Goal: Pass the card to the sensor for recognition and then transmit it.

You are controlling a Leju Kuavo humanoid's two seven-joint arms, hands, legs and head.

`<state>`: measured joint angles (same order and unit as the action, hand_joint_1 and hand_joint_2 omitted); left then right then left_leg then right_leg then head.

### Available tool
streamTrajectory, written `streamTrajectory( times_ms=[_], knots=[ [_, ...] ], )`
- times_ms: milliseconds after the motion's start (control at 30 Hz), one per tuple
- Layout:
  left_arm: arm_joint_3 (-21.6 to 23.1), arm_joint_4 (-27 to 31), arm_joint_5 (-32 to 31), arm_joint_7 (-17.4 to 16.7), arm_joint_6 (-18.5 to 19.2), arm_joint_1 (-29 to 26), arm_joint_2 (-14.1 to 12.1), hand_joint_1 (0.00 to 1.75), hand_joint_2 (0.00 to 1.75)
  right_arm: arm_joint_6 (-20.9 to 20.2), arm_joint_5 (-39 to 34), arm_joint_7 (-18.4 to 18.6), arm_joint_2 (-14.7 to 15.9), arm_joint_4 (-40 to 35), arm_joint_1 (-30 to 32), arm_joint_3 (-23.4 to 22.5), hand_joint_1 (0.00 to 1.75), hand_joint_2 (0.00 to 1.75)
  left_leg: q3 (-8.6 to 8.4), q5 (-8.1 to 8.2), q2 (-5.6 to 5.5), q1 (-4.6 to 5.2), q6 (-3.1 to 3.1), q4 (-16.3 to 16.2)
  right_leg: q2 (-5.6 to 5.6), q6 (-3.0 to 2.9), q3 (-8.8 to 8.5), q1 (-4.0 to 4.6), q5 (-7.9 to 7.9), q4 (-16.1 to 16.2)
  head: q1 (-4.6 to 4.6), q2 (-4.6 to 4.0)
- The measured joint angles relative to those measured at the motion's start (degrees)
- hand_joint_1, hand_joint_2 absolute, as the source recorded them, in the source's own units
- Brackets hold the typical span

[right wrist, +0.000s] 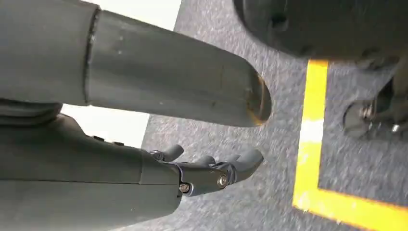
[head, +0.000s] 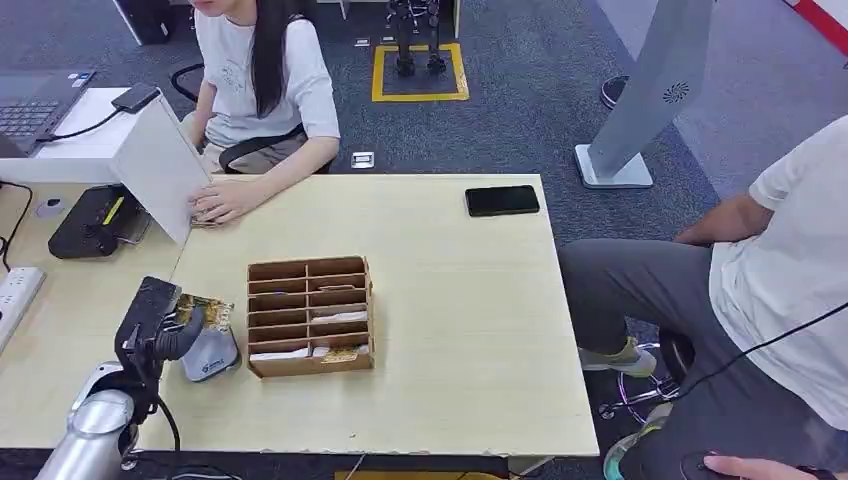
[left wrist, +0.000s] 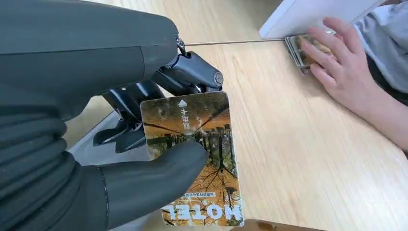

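Your left hand (head: 160, 335) has the card (left wrist: 195, 159) pinched between thumb and fingers, lower left of the head frame, right over the grey sensor (head: 210, 355). Keep it flat, lower slowly, and don't loosen that pinch.

An office: carpeted floor (head: 520, 110), desk (head: 440, 300), laptop (head: 35, 105).

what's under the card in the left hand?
The left hand holds the card over a grey sensor pad on the table. The card and fingers cover part of the pad.
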<state>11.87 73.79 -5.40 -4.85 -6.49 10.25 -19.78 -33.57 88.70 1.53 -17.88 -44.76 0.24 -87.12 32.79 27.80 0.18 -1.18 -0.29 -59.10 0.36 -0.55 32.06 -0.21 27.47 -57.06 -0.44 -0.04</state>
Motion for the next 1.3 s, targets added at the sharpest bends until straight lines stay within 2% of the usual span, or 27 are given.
streamTrajectory(
  times_ms=[233,367,500,667,1000,1300],
  knots=[
    [0.8,-0.6,0.5,0.0,-0.8,1.0,0.4,1.75,1.75,-0.6,0.0,-0.3,0.2,0.1,0.0,0.0,0.00,0.00,0.00,0.00,0.01,0.00,0.00,0.0,0.01,0.00,0.00,0.00,0.00,0.0,0.00,0.00],
    [0.9,-1.1,1.5,0.0,-1.2,1.1,0.4,1.75,1.75,2.7,-0.1,1.4,-0.4,0.3,-0.1,-0.1,0.00,0.00,0.00,0.00,0.01,0.00,0.00,0.0,0.01,0.00,0.01,0.00,0.00,0.0,-0.02,0.00],
    [0.9,-1.8,2.2,0.1,-1.4,1.5,0.5,1.75,1.75,2.2,-0.1,0.8,-0.3,0.7,-0.1,0.0,0.00,0.00,0.00,0.00,0.01,0.00,0.00,0.0,0.01,0.00,0.01,0.00,0.00,0.0,0.00,0.00],
    [1.0,-2.7,2.3,0.3,-2.1,1.8,0.5,1.75,1.75,3.8,-0.1,1.3,-0.4,1.1,-0.2,0.0,0.00,0.00,0.00,0.00,0.01,0.00,0.00,0.0,0.01,0.00,0.00,0.00,0.00,0.0,0.02,0.00],
    [1.1,-5.4,2.0,0.8,-3.8,2.0,0.9,1.75,1.75,3.6,0.0,1.3,-0.4,1.6,-0.2,0.0,0.00,0.00,0.01,0.00,0.01,0.00,0.00,0.0,0.01,0.00,0.01,0.00,0.00,0.0,0.02,0.00],
    [2.0,-6.9,-0.9,1.1,-5.9,2.2,1.3,1.75,1.75,3.7,0.0,1.2,-0.4,1.9,-0.3,0.0,0.00,0.00,0.00,0.00,0.00,0.00,0.00,0.0,0.00,0.00,0.00,0.00,0.00,0.0,0.02,0.00]
  ],
)
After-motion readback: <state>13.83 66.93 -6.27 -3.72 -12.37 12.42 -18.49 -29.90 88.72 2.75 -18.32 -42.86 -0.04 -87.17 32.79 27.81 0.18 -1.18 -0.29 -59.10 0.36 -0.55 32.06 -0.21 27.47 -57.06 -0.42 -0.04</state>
